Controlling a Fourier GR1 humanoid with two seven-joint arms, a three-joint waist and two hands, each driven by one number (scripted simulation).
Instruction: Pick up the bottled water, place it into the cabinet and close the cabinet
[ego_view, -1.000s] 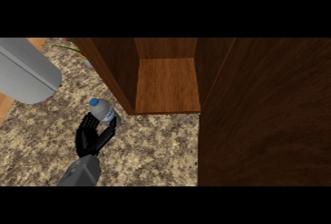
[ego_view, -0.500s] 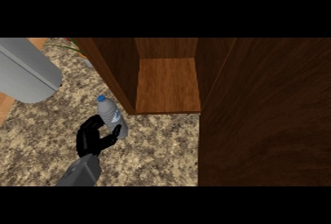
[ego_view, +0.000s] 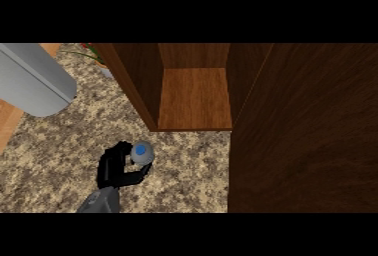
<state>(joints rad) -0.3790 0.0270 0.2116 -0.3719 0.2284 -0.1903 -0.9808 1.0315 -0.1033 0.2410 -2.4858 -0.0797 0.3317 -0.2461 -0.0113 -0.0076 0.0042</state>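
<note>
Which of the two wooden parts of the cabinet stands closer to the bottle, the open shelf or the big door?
The open brown wooden shelf, just beyond the blue-capped clear water bottle in the left robot hand; the dark wooden door stands further right.

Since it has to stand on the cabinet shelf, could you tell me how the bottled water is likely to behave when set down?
The bottled water looks tall and narrow, so probably tippy. Its round body would likely roll if laid down. The left hand curls round it.
</note>
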